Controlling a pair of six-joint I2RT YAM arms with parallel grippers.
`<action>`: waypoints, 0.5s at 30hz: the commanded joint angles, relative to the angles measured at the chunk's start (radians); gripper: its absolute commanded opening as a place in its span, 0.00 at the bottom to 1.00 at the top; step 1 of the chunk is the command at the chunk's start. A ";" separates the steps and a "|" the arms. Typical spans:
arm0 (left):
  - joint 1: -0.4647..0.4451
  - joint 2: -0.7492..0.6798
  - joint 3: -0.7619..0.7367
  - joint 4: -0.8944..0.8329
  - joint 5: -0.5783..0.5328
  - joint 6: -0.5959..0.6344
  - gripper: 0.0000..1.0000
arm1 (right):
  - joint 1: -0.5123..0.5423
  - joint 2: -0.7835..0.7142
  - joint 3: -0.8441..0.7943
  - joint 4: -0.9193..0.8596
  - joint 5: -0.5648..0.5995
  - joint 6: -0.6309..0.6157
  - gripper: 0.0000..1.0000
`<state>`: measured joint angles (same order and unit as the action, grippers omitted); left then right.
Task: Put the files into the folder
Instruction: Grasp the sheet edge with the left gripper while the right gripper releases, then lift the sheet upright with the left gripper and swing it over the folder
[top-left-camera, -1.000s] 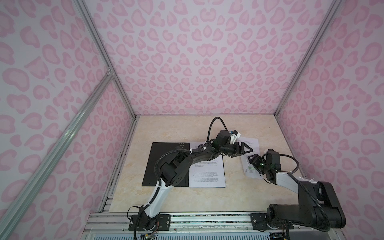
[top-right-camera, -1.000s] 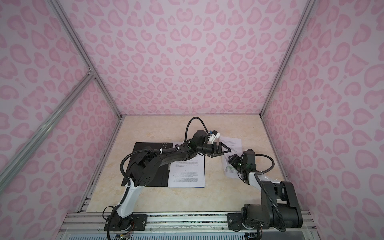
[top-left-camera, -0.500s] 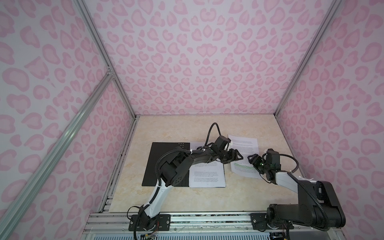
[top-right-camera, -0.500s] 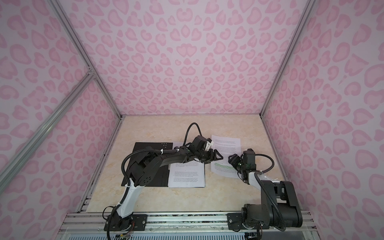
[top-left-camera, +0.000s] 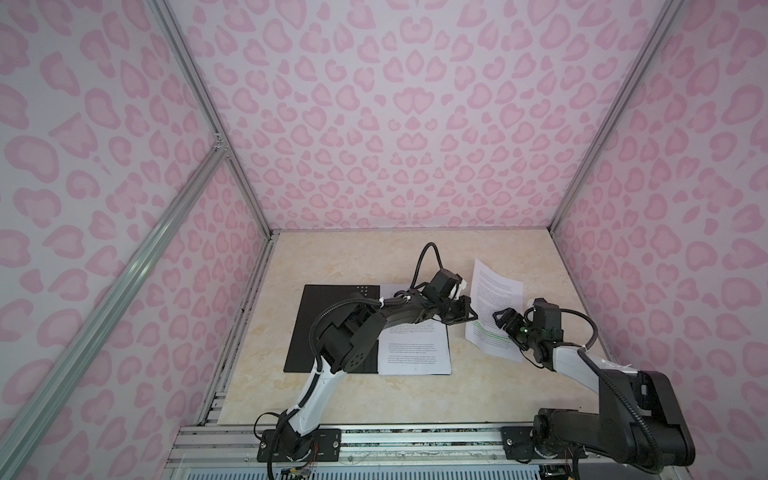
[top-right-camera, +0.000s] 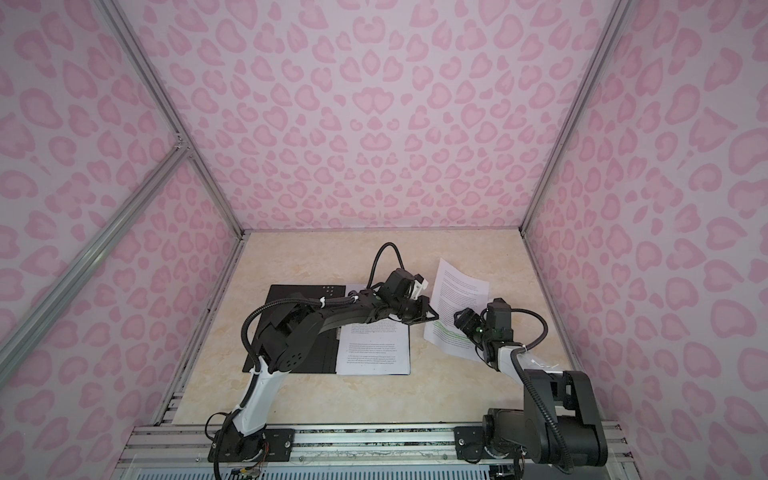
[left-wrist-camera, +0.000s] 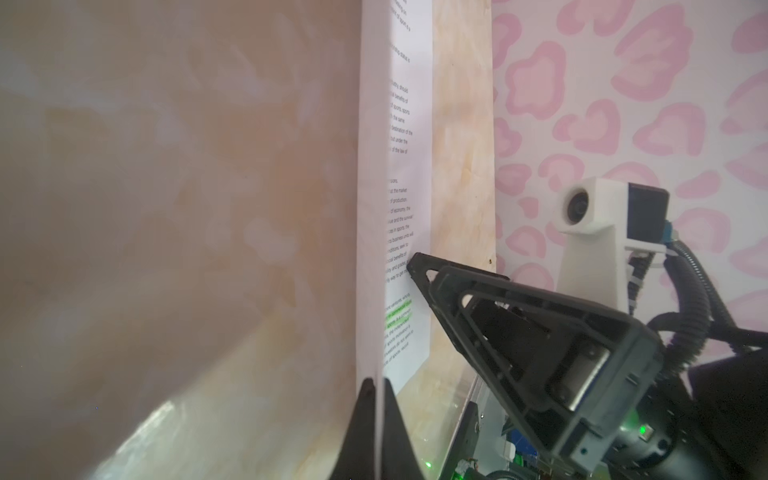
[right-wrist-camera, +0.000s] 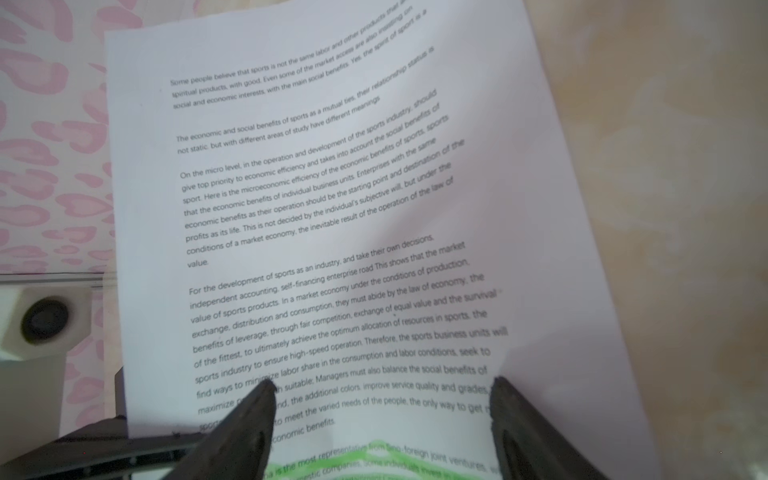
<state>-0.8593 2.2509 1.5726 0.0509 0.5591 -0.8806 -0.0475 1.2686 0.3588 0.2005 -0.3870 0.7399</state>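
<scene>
**Left tool** (left-wrist-camera: 376, 386): pressed together, pinching the long edge of the highlighted sheet (top-left-camera: 496, 291) that faces the folder. That edge is raised off the counter (top-left-camera: 374, 257). **Right tool** (right-wrist-camera: 382, 386): spread over the sheet's printed face. The open folder (top-left-camera: 309, 324), with filed sheets (top-left-camera: 415, 353) on its right half, lies leftward of the pinched edge. Long axes are roughly parallel, and the left arm is nearer.

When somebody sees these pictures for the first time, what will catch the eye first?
First, the pink patterned walls all around the table. Then the sheet with green lines, lifted at the right of the open black folder: the left hand pinches its edge, and the open right hand faces its printed side.
</scene>
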 joint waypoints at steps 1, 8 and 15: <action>-0.022 -0.229 0.031 -0.148 -0.073 0.127 0.04 | 0.001 -0.065 -0.025 -0.045 -0.025 -0.045 0.92; -0.016 -0.501 -0.085 -0.281 -0.211 0.196 0.04 | 0.001 -0.196 -0.071 0.009 -0.063 -0.060 0.97; 0.022 -0.765 -0.285 -0.234 -0.206 0.190 0.04 | 0.006 -0.240 -0.080 0.022 -0.057 -0.049 0.98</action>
<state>-0.8440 1.8969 1.3220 -0.2165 0.3603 -0.7139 -0.0437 1.0344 0.2832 0.1951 -0.4423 0.6918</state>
